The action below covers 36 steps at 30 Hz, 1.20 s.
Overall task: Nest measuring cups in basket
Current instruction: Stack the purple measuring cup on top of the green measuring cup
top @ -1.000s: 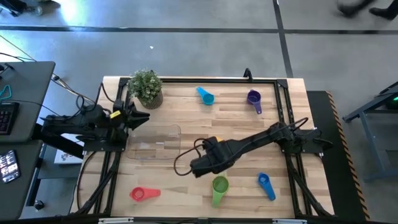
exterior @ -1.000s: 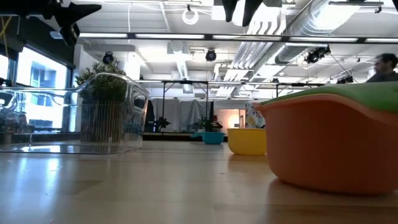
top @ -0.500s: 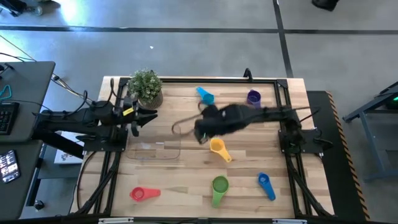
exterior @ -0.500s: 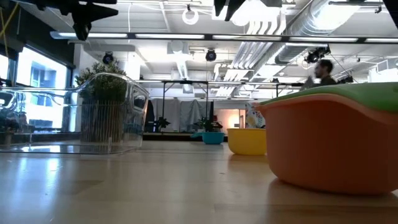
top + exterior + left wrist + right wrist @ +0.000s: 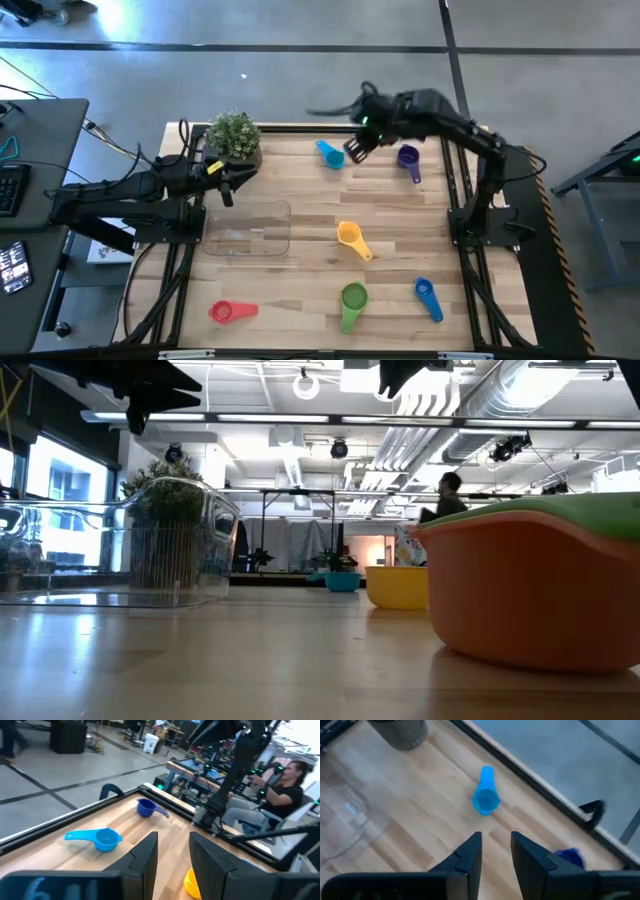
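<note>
High view shows the right gripper (image 5: 357, 146) raised over the desk's (image 5: 300, 200) far edge, between the light blue cup (image 5: 330, 154) and purple cup (image 5: 408, 158), jaws slightly parted, holding nothing. Left gripper (image 5: 228, 180), jaws slightly apart and empty, hangs over the clear basket (image 5: 248, 230), beside the plant (image 5: 234, 137).

The bench (image 5: 300, 190) is pale wood with a plank grain, framed in black rails. On it lie a light blue measuring cup (image 5: 330, 154), a purple cup (image 5: 408, 158), a yellow-orange cup (image 5: 350, 237), a green cup (image 5: 352, 299), a darker blue cup (image 5: 427, 296) and a red-pink cup (image 5: 229, 311). The basket (image 5: 247, 229) is clear and colourless. The potted plant (image 5: 234, 138) has grey-green leaves. Both arms are black, the left pincer (image 5: 226, 186) carrying a yellow tag. The floor beyond is grey.
</note>
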Available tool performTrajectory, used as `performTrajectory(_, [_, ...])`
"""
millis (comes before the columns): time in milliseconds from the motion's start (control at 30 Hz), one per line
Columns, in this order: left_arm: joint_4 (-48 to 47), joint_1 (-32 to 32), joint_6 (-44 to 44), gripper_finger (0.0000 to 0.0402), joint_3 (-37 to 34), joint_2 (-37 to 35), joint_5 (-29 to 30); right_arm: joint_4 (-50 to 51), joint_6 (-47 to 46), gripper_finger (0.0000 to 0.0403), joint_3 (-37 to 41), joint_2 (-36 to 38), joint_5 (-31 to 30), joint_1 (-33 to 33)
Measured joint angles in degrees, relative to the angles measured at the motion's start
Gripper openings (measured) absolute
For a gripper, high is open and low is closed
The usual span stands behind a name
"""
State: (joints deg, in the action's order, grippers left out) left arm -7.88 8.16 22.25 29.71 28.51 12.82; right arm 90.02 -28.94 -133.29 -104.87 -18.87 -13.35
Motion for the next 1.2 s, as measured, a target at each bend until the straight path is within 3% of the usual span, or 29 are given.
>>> performTrajectory(367, [0.0,4.5,0.0,0.0104,0.0,0.0,0.0,0.0,17.3,0.0099,0.0,1.1,4.4,-16.0])
performTrajectory(733, [0.0,6.7,0.1,0.0104,0.0,0.0,0.0,0.0,25.5,0.0159,0.9,1.1,12.8,-29.7])
performTrajectory(1200, [0.0,6.9,0.1,0.0104,0.0,0.0,0.3,-1.3,27.1,0.0156,25.1,3.0,14.6,-38.3])
